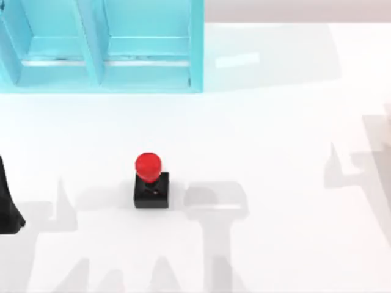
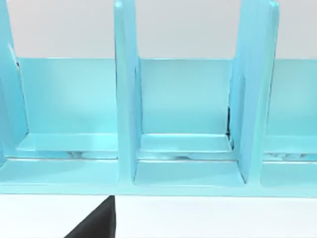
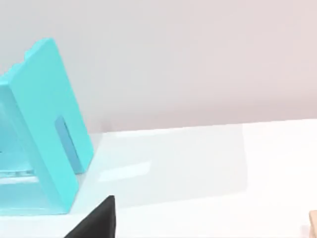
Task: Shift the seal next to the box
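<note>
Our left arm: a plain black piece [image 1: 8,207] at the tabletop's left edge, narrow at the top, wider lower down.
Our left wrist part: a flat black wedge [image 2: 96,222] with one slanted side.
Our right wrist part: the same black wedge shape [image 3: 96,222], with no marks on it.

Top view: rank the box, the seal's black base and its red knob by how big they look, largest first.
1. The box, by far the largest, though cut off by the picture's edge.
2. The seal's black base.
3. The red knob, slightly smaller; it stands nearer the camera, so this gap is unsure.
</note>
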You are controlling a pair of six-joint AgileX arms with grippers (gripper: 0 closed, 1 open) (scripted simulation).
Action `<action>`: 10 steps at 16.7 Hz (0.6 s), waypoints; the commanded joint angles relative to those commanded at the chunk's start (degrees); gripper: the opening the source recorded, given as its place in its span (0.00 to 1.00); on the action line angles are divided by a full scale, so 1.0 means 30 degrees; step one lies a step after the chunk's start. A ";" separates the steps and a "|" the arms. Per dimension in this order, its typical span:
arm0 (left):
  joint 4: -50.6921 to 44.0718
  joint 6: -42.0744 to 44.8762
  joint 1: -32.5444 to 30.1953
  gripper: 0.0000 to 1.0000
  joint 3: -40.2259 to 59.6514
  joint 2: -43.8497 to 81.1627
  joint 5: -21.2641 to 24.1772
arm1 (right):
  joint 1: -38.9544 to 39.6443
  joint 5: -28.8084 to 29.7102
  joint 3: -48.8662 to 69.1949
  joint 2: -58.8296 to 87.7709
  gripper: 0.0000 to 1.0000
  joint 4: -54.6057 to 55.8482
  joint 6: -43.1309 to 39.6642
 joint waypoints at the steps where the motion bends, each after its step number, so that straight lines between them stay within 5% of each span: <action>1: 0.0000 0.0000 0.0000 1.00 0.0000 0.0000 0.0000 | 0.0715 0.0278 0.2195 0.1645 1.00 -0.1014 0.0585; 10: 0.0000 0.0000 0.0000 1.00 0.0000 0.0000 0.0000 | 0.7236 0.2175 2.2396 1.8716 1.00 -1.1947 0.6214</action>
